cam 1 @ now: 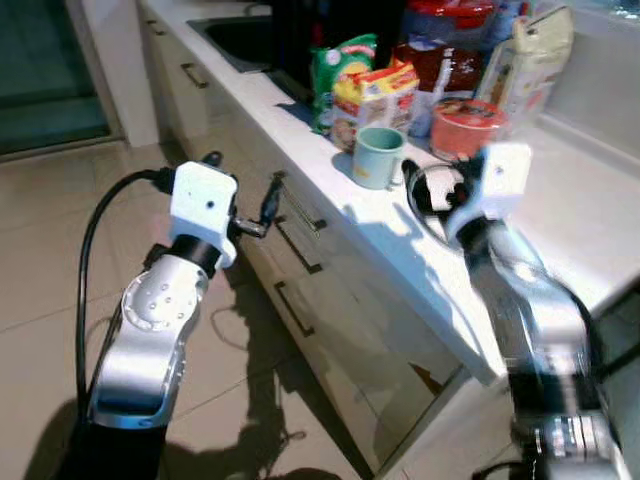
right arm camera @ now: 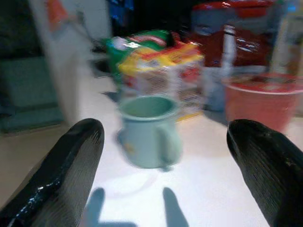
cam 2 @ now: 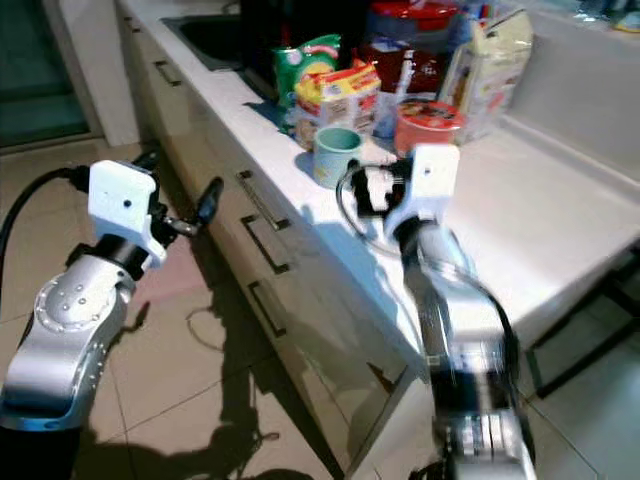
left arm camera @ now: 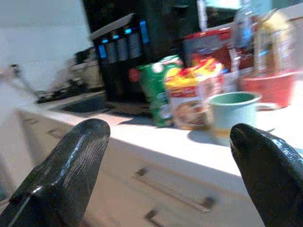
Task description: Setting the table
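Bright daylight glares off the white counter (cam 1: 560, 220); hard shadows cross the floor (cam 1: 60, 260); wrist views are motion-blurred.

1. A white worktop (cam 1: 420, 250) is running diagonally from the upper left toward the right edge of the frame.
2. A dark sink (cam 1: 235, 38) is sitting sunk into it at the top.
3. A green packet (cam 1: 338, 72), a yellow-and-red packet (cam 1: 378, 92) and a red tub (cam 1: 467, 126) are crowding the upper centre.
4. Pale drawers with dark handles (cam 1: 298, 243) are facing the tiled floor (cam 1: 50, 250) at left.
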Tool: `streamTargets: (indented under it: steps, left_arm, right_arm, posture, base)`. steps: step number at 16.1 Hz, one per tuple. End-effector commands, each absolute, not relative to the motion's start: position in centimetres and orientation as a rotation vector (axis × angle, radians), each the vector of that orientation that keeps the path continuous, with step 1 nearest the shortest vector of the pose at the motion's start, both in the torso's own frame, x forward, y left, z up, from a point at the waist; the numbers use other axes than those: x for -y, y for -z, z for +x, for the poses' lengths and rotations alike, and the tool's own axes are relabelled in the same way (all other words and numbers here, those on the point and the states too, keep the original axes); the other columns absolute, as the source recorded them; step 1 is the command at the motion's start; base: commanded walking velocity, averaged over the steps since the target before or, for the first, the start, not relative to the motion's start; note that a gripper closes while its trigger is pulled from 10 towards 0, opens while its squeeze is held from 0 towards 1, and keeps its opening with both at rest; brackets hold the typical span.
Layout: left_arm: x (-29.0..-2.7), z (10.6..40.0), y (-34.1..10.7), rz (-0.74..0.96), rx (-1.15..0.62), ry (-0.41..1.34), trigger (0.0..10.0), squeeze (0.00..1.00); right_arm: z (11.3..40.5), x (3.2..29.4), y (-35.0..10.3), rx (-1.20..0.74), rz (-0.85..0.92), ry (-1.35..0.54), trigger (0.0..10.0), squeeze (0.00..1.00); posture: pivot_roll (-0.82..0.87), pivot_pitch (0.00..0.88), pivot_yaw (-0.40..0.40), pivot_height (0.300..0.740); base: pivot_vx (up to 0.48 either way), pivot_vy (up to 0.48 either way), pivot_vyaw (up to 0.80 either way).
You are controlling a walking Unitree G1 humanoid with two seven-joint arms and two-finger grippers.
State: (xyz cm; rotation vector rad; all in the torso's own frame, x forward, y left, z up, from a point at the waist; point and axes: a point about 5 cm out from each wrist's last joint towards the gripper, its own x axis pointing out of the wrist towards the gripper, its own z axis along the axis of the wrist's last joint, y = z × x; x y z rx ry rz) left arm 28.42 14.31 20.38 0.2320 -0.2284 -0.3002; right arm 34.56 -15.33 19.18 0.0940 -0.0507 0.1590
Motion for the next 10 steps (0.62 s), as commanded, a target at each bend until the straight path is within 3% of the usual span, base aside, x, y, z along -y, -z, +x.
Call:
streamTargets:
  steps: [1, 5, 10]
  left_arm:
    - [-13.8, 28.3, -20.4, 0.224, 0.222, 0.336, 10.0, 0.0]
    - [-12.6, 27.8, -20.6, 0.203, 0.207, 0.444, 10.0, 0.0]
    - [-12.4, 26.8, -20.9, 0.222, 0.176, 0.498, 10.0, 0.0]
  right_arm:
    - [35.5, 16.2, -18.8, 0.052, 0.069, -0.128, 10.0, 1.0]
    - [38.8, 18.1, -18.3, 0.017, -0.012, -0.189, 10.0, 1.0]
    - [40.0, 19.6, -18.9, 0.007, -0.022, -0.226, 10.0, 1.0]
  posture:
    - [0.07, 0.0, -0.041, 0.74]
    - [0.1, 0.0, -0.067, 0.74]
    - [0.14, 0.0, -0.062, 0.74]
  base:
    - [0.0, 0.0, 0.0]
    - [0.0, 0.0, 0.0]
    - [0.0, 0.0, 0.0]
